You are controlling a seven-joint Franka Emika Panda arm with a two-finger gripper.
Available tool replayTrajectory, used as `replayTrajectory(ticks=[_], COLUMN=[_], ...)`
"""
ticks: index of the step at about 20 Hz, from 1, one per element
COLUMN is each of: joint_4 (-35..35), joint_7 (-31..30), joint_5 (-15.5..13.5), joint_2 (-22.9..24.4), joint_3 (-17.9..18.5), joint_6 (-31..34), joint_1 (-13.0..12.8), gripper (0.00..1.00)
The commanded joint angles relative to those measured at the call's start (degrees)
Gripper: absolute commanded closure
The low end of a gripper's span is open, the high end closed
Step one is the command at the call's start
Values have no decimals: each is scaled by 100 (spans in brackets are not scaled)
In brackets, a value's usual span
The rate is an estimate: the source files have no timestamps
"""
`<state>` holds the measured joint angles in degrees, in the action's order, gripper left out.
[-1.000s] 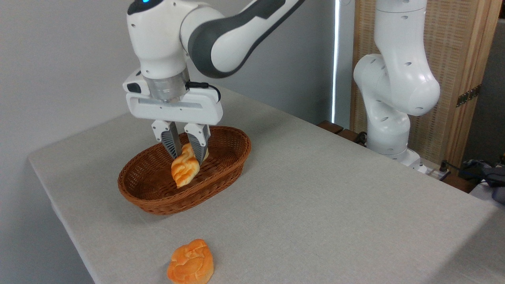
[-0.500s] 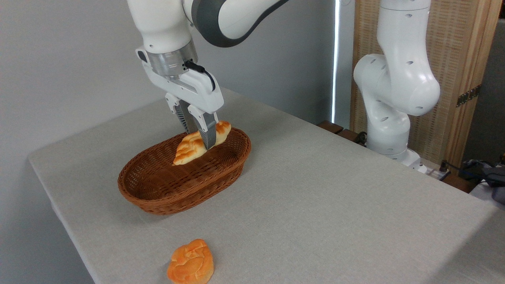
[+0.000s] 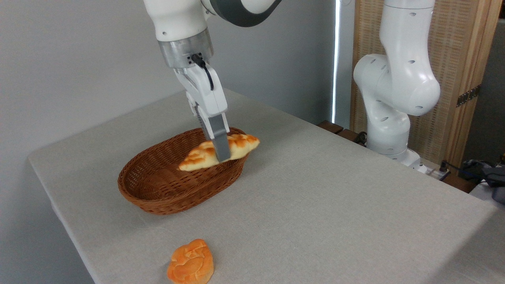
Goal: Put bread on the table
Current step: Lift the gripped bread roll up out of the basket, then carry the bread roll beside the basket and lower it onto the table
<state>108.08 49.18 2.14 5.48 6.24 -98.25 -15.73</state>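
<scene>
The tool (image 3: 220, 152) is pinching the bread (image 3: 219, 152) around its middle. The bread is hanging in the air, lying almost flat, over the right end of the brown basket (image 3: 173, 188). It is not touching the desk (image 3: 315, 197). A small orange bun (image 3: 191, 263) is sitting on the desk, near the front edge.

You get bright, even, sharp light; a blown-out strip of daylight glares up right of the gripper (image 3: 221, 152), and soft shadows lie below it.
</scene>
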Motion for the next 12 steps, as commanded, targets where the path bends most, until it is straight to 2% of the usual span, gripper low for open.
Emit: replayTrajectory(ticks=[1,4,6,8,11,12], joint_4=[406,767,838,847,864,864], joint_7=[92,92,83,92,83,83], joint_5=[488,875,999,999,999,999], joint_2=[93,76,32,-29,-65,-65], joint_3=[97,105,245,351,421,474], joint_6=[95,95,25,16,7,-10], joint_1=[52,61,61,61,70,61], gripper=[43,43,40,27,0,0])
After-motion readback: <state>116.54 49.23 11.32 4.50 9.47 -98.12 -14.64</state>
